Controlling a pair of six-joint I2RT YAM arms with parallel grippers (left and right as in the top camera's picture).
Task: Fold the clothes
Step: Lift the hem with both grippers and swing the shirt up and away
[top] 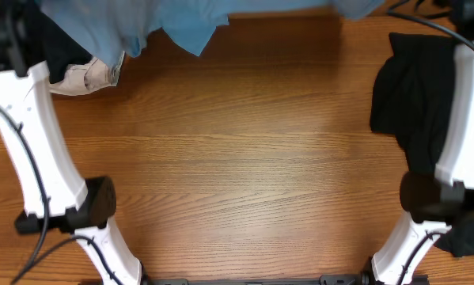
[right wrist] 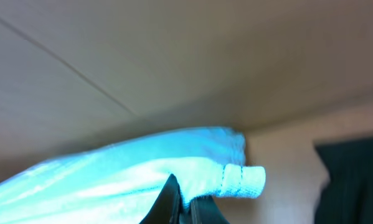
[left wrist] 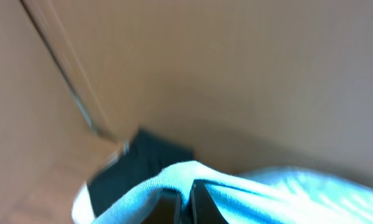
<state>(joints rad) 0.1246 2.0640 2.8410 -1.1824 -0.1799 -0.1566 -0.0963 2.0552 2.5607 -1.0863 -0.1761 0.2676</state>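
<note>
The light-blue T-shirt [top: 173, 17] hangs at the far edge of the table, mostly cut off by the top of the overhead view. In the left wrist view my left gripper [left wrist: 186, 202] is shut on a fold of the T-shirt [left wrist: 279, 193]. In the right wrist view my right gripper [right wrist: 187, 208] is shut on the T-shirt [right wrist: 130, 171] beside a stitched hem. Both grippers are out of the overhead view. A black garment [top: 411, 95] lies at the right under the right arm. A beige garment [top: 86, 77] and a black one [top: 62, 51] lie at the far left.
The wooden table [top: 237, 166] fills the middle. The white left arm [top: 39, 150] and right arm [top: 458, 134] run along the sides. More black cloth [top: 468, 231] sits at the near right. A black garment [left wrist: 136, 165] also shows in the left wrist view.
</note>
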